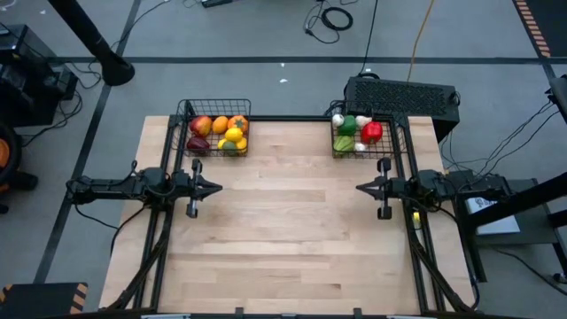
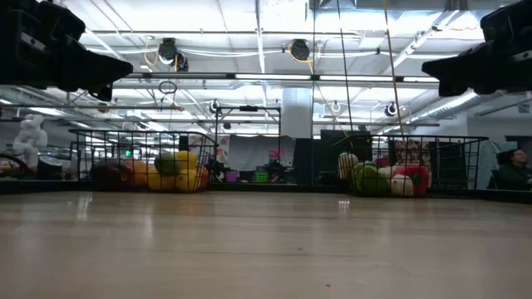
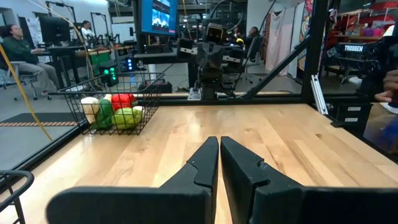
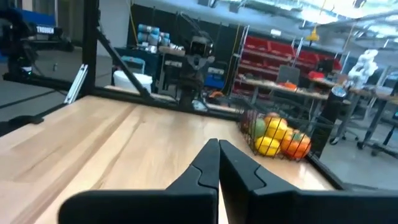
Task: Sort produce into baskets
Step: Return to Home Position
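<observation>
Grey floor [image 1: 266, 35] strewn with cables [image 1: 337, 18]; red shelving [image 4: 268, 55] beyond.

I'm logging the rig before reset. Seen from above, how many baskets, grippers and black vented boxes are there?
Baskets: 2 (left basket, right basket, both holding produce)
Grippers: 2 (left gripper, right gripper, both shut above the table)
Black box: 1, behind the right basket
Total: 5

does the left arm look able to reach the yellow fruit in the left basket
Probably yes: the left gripper, shut, sits near the open-topped left basket; nothing stands between it and the yellow fruit.
</observation>
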`<state>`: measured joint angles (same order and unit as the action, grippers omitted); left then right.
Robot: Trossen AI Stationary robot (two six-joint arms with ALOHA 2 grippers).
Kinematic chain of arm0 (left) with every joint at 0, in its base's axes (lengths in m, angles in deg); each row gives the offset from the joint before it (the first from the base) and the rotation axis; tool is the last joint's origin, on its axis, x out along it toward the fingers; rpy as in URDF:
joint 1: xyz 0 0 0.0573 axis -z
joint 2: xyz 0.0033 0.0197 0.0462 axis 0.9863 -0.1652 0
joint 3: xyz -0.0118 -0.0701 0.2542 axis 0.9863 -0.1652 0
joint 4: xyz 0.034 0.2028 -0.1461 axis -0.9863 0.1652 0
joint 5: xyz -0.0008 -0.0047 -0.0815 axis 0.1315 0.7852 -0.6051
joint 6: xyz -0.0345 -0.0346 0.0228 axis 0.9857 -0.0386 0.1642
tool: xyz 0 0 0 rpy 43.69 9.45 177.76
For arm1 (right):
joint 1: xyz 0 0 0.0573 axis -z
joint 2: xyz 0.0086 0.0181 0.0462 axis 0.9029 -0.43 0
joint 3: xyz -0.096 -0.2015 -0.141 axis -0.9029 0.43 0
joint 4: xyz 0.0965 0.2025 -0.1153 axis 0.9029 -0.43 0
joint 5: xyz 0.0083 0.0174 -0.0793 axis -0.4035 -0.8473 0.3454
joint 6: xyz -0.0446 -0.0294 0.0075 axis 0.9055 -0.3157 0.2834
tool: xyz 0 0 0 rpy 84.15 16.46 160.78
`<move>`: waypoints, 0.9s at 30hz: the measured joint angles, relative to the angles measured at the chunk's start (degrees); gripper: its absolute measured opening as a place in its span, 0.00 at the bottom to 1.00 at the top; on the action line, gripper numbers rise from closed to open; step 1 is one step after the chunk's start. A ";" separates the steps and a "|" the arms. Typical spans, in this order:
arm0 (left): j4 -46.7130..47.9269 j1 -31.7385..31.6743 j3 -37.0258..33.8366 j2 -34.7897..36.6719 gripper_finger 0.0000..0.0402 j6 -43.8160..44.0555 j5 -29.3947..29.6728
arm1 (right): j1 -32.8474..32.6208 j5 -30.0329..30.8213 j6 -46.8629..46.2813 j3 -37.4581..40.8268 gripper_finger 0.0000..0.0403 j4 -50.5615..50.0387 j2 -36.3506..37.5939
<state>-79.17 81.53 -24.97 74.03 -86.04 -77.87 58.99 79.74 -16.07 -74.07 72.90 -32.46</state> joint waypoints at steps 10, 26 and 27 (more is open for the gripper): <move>0.02 -0.02 0.00 0.00 0.07 0.00 0.00 | -0.04 -4.66 -2.87 -0.04 0.00 -2.20 -0.46; 0.02 0.00 -0.02 0.00 0.07 -0.02 0.00 | -0.04 -4.46 -3.16 -0.04 0.00 -2.18 -0.46; 0.01 0.00 -0.01 0.00 0.07 0.00 0.00 | -0.04 -4.46 -3.16 -0.04 0.00 -2.18 -0.46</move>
<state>-79.16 81.53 -24.98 74.03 -86.04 -77.87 58.95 75.28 -19.23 -74.12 70.72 -32.91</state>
